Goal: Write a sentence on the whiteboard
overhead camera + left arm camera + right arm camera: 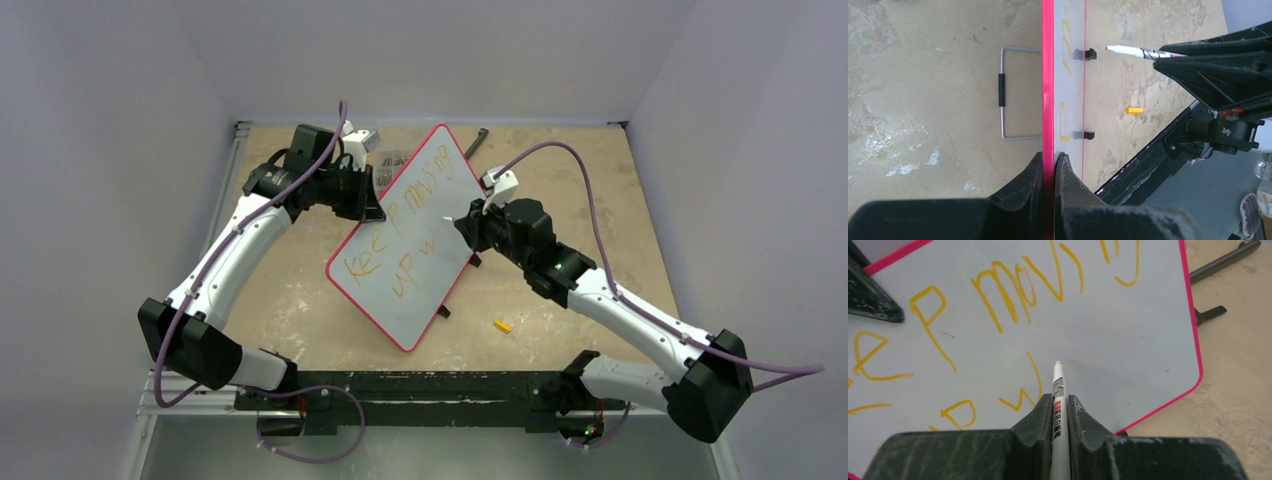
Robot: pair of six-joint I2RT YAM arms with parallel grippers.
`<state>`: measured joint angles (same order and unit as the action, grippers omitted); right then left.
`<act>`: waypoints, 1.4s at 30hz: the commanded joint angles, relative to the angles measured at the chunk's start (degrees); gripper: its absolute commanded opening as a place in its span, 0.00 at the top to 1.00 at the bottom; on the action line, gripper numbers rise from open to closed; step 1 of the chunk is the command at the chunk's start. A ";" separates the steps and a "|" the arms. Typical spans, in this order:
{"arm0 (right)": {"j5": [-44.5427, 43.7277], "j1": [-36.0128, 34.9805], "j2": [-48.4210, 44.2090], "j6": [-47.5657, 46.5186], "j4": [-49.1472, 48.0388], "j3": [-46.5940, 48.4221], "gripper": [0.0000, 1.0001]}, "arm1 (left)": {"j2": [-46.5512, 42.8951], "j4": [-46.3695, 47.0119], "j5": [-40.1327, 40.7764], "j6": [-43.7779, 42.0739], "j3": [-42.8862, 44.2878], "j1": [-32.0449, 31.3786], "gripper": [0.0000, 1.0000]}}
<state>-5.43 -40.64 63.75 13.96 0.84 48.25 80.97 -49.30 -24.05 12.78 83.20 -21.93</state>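
– Jaws, state?
– Left jaws are clenched on the red frame of the whiteboard [405, 312], at its upper-left edge in the top view. Right jaws are clenched mid-barrel on the marker [1059, 390], tip forward.
– Board position?
– Centre of the tabletop [600, 200], turned corner-up in the top view, with black feet [1090, 53] along its lower-right edge. The sentence [398, 240] reads "Keep moving" with "upw" beneath, so judged unfinished.
– Handling?
– Judged light, thin and stiff, with a slick face. With feet on one edge and a wire leg behind, it may rock or skate under pen pressure. Hold it by the frame edge, not the written face, which would smear. The marker is slim and smooth and could slide in the grip if pressed hard. Tip contact with the board: cannot tell.
– Anything else?
– A small yellow piece [502, 325] lies at lower right, apart from the board.
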 commanded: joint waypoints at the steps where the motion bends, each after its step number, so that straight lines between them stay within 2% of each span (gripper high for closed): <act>1: -0.06 1.78 0.66 0.48 -1.77 -1.00 1.00 | -0.74 0.44 7.88 -5.66 -0.01 -0.13 1.00; 16: 1.55 2.03 8.07 -1.41 -3.29 3.44 1.00 | -0.29 0.57 7.71 -5.66 -0.05 -0.11 1.00; 31: 9.00 1.92 7.94 -2.45 -4.71 2.38 1.00 | -0.02 0.61 7.27 -5.46 -0.03 -0.12 1.00; 42: 12.53 1.89 5.65 -1.32 -4.89 -2.77 1.00 | -0.03 0.62 7.61 -5.57 -0.06 -0.13 1.00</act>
<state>2.24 -38.17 71.09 12.14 -1.89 47.59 80.97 -49.41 -23.62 12.82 83.20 -21.91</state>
